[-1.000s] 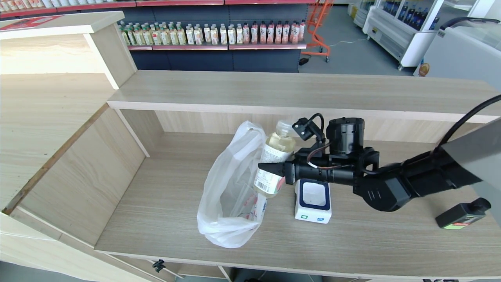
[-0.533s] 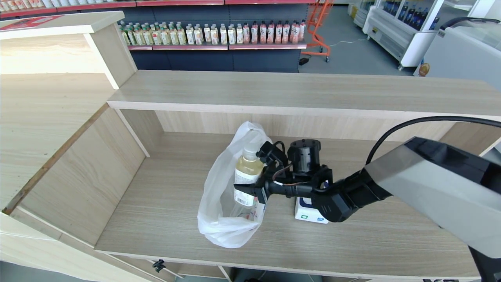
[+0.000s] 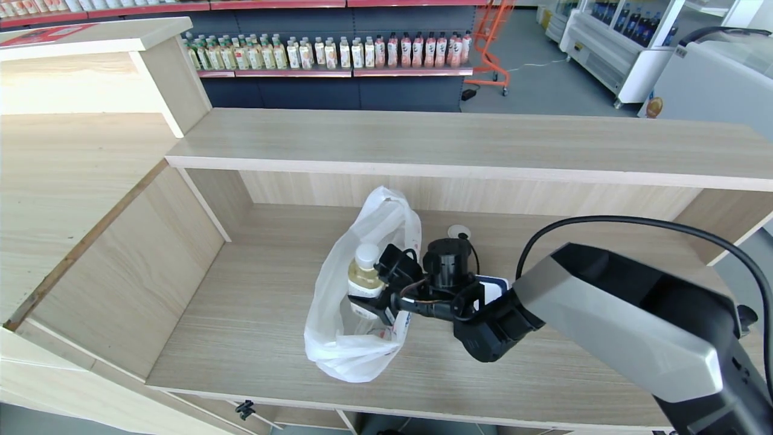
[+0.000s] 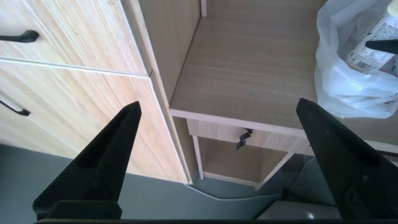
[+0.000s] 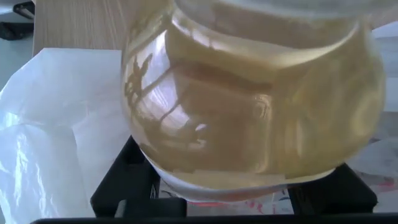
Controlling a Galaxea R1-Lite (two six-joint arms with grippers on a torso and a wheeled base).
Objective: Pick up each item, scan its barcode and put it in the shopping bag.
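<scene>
We show the bottle (image 3: 362, 275) upright, with a white cap and pale yellow liquid. Its lower half sits inside the mouth of the bag (image 3: 338, 338), while its shoulder and cap stand above the bag's near rim. The right tool (image 3: 369, 302) is closed on the bottle at the label, one dark finger crossing the label's front. From the right wrist we see the bottle's rounded shoulder (image 5: 249, 112) close up, with the white film of the bag (image 5: 56, 137) beneath and beside it.

The bag is thin, translucent white plastic, open at the top with one handle raised behind the bottle. It stands on the desk (image 3: 253, 314) near the front edge, left of the middle. The scanner (image 3: 490, 287), white with a dark top, lies on the desk to the bag's right, largely hidden by the right arm. A round grommet (image 3: 459, 231) sits in the desk toward the back wall.

The left tool (image 4: 217, 103) hangs with its two dark fingers spread wide and nothing between them, out past the desk's front edge on the left side. From that wrist we see the bag (image 4: 348, 81) resting on the desk (image 4: 249, 62).
</scene>
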